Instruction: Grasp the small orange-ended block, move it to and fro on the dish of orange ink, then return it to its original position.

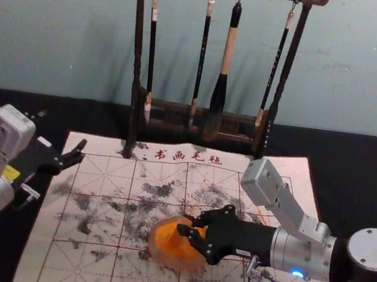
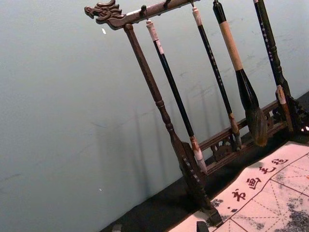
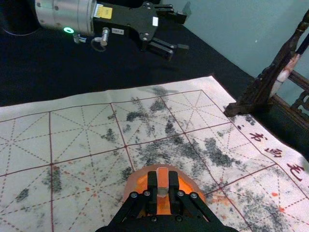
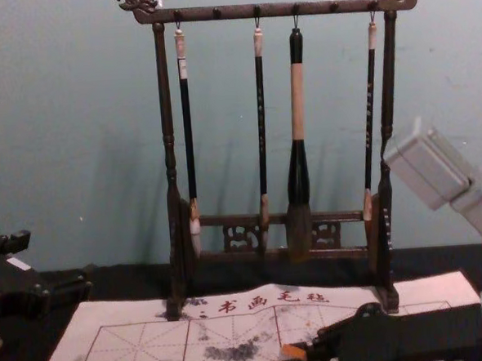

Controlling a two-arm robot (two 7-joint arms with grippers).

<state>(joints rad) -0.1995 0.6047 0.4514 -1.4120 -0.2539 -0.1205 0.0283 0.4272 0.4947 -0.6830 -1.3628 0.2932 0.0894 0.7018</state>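
Note:
Over the dish of orange ink, my right gripper reaches in from the right. The right wrist view shows the right gripper shut on the small block, whose orange end faces up toward the camera, with the dish around and below it. Whether the block touches the ink cannot be told. In the chest view the orange block sticks out at the fingertips. My left gripper stays parked at the left, beside the mat; in its wrist view the left gripper is open.
A dark wooden rack with hanging brushes stands at the mat's back edge. The ink-spotted white mat with a red grid lies on the black table. Mat space extends left of the dish.

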